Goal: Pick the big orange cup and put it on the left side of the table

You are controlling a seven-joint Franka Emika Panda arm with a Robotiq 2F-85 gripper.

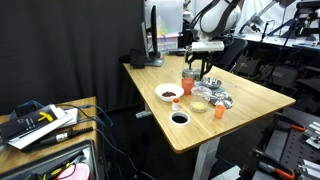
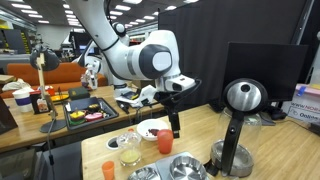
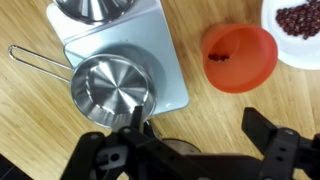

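Observation:
The big orange cup (image 3: 240,57) stands upright on the light wooden table (image 3: 200,100), seen from above in the wrist view with a few dark bits inside. It also shows in both exterior views (image 1: 188,80) (image 2: 165,141). My gripper (image 3: 200,130) is open and empty. It hovers above the table just beside the cup, and the cup is not between the fingers. The gripper hangs pointing down in both exterior views (image 1: 194,62) (image 2: 173,122).
A metal tray (image 3: 170,70) with steel bowls (image 3: 110,90) lies beside the cup. A white bowl of red beans (image 3: 298,25) is close by. A glass pitcher (image 1: 200,101) and a small orange cup (image 1: 218,113) stand nearer the front edge.

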